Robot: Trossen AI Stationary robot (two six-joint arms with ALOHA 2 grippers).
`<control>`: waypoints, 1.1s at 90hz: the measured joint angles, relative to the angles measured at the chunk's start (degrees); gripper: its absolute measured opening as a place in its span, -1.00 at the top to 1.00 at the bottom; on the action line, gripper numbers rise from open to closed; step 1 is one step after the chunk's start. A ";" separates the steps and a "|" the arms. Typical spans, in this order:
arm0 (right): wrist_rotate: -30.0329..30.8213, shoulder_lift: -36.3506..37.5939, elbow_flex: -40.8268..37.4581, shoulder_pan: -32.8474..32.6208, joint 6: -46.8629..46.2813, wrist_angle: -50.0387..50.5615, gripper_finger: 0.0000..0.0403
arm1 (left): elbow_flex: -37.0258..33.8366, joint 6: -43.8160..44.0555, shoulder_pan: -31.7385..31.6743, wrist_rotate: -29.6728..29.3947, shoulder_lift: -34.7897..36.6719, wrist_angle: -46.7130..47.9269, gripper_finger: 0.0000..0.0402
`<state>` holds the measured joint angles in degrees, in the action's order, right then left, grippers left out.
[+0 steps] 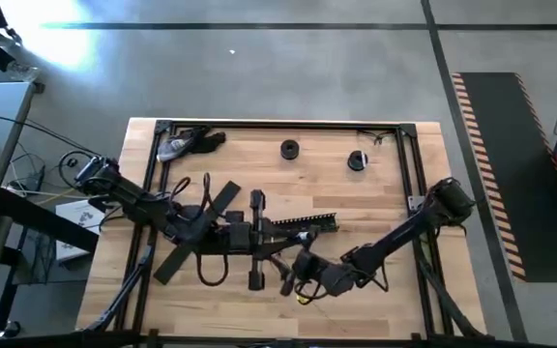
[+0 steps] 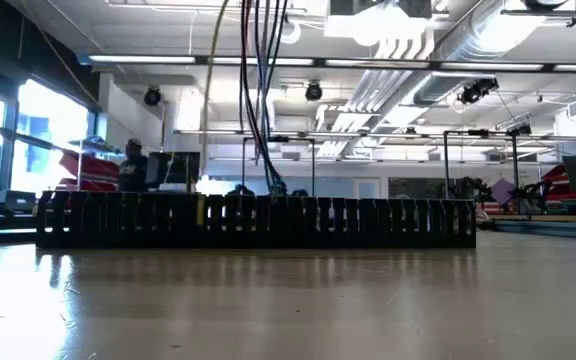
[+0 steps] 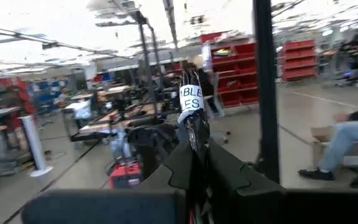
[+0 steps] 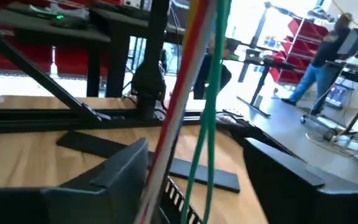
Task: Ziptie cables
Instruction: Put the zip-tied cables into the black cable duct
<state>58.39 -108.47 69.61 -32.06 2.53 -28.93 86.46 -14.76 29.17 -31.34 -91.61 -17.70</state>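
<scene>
The cables, thin red, yellow, white and green wires, run through the gap between my right gripper's wide-apart fingers; whether they touch the fingers I cannot tell. In the low view, thin cables rise from behind the black slotted channel. That channel lies mid-table, with my right gripper just on its near side. My left gripper sits at the channel's left end, shut on a black bundle with a white label. My left gripper pinches the lower part of the black labelled bundle between its two fingers. The bundle sticks out past the fingertips, label end farthest from them. The place of contact itself is hidden by the fingers.
One long black strip lies under my left arm. Two small round black objects and a grey-and-black tool sit near the far edge. A black frame borders the table. People show in the room beyond.
</scene>
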 joint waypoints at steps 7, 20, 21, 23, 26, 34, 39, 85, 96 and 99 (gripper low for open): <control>-2.04 -0.02 -0.03 1.56 -1.58 0.94 0.28 | 0.00 -1.21 0.49 -2.00 0.00 -0.23 0.95; -5.81 -0.02 -0.03 3.68 -3.67 4.27 0.79 | 0.00 -2.32 1.75 -6.55 0.00 -0.16 0.95; -5.74 -0.02 -0.03 3.73 -3.70 4.81 0.82 | 0.00 -2.58 1.89 -7.02 0.00 -0.16 0.95; -5.41 0.02 -0.03 3.78 -3.64 6.15 0.89 | 0.00 -3.23 2.21 -8.11 0.00 -0.16 0.96; -4.52 0.23 -0.03 3.79 -3.58 8.68 0.94 | 0.00 -4.16 2.70 -9.58 0.00 -0.14 0.96; -1.11 1.52 -0.05 3.45 -4.66 17.01 0.96 | 0.00 -5.30 4.38 -12.59 0.00 1.26 0.97; 0.03 2.67 -0.05 3.23 -5.84 22.80 0.97 | 0.00 -4.55 5.10 -12.94 0.00 2.58 0.97; -8.22 13.19 -0.05 4.85 -15.96 62.48 1.00 | -13.67 0.62 8.09 -28.23 -0.02 -6.25 0.97; -12.03 13.31 -0.01 6.03 -15.80 68.98 1.00 | -20.02 -0.33 6.89 -29.46 -0.02 -14.85 0.97; -12.98 13.31 -0.01 6.41 -15.95 70.86 1.00 | -21.92 -0.91 6.59 -29.48 -0.03 -17.87 0.97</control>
<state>45.41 -95.15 69.60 -25.65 -13.42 41.93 64.53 -15.67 35.76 -60.82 -91.64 -35.57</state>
